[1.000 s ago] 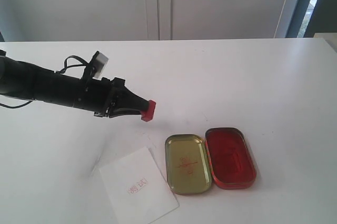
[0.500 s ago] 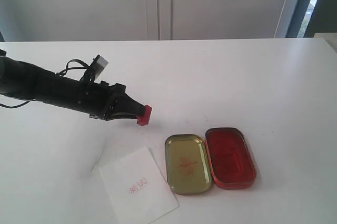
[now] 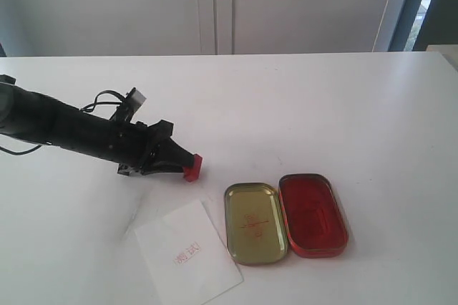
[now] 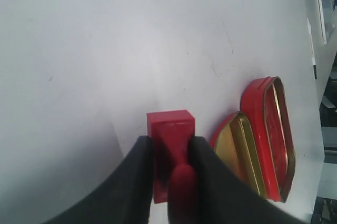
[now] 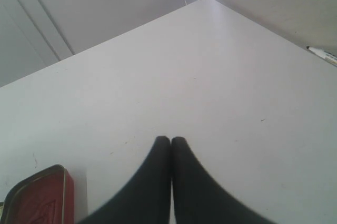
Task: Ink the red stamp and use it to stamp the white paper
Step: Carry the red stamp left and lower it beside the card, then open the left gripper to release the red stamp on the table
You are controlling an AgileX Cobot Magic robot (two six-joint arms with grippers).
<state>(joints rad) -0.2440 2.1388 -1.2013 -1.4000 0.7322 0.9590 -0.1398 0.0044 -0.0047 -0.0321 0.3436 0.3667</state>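
Note:
My left gripper (image 3: 183, 166) is shut on the red stamp (image 3: 192, 167), low over the table and left of the open tin. In the left wrist view the black fingers (image 4: 138, 166) clamp the stamp's knobbed handle from both sides, its block beyond their tips. The white paper (image 3: 188, 253) lies below the stamp near the front edge and bears a red print. The red ink pad tin (image 3: 313, 213) sits open to the right, also seen in the left wrist view (image 4: 271, 134). My right gripper (image 5: 170, 140) is shut and empty over bare table; it is out of the exterior view.
The gold tin lid (image 3: 255, 222) lies open beside the ink pad, between it and the paper. A pen tip (image 5: 324, 54) shows on an adjoining table edge in the right wrist view. White cabinet doors stand behind the table.
My left gripper has dropped lower and drawn slightly left with the stamp in it, coming close to the table. The paper and tin have not moved.

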